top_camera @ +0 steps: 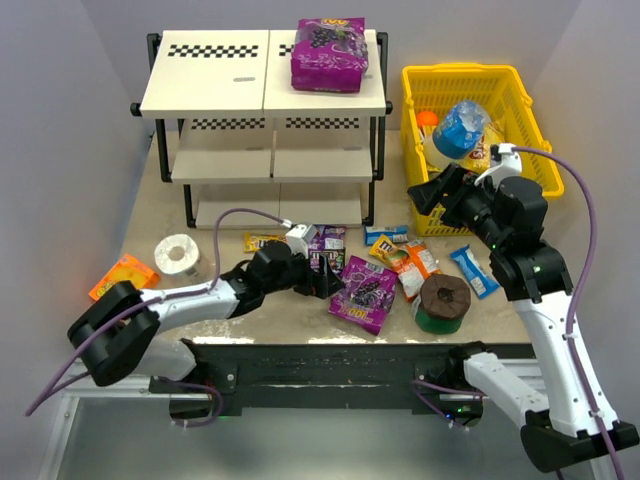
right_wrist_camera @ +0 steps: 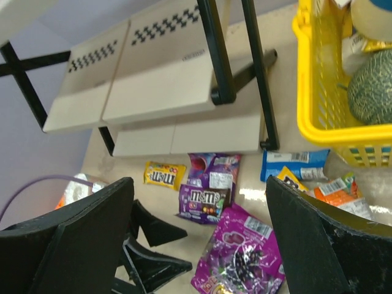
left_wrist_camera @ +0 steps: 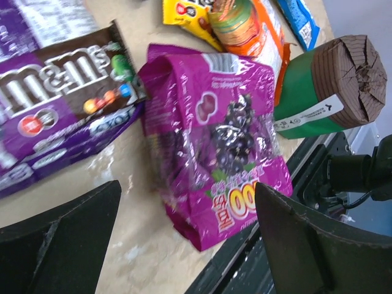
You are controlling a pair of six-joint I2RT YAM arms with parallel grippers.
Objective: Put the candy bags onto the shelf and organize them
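One large purple candy bag lies on the top board of the shelf. A second large purple bag lies flat near the table's front edge. My left gripper is low just left of it, open, holding nothing. Behind it are a dark-purple M&M's bag, a yellow bag, blue bags and an orange one. My right gripper hangs open and empty above the table beside the basket, over these bags.
A yellow basket with a blue-capped bottle and other items stands at the right back. A green-and-brown roll sits right of the purple bag. A white tape roll and a flat orange box lie at the left.
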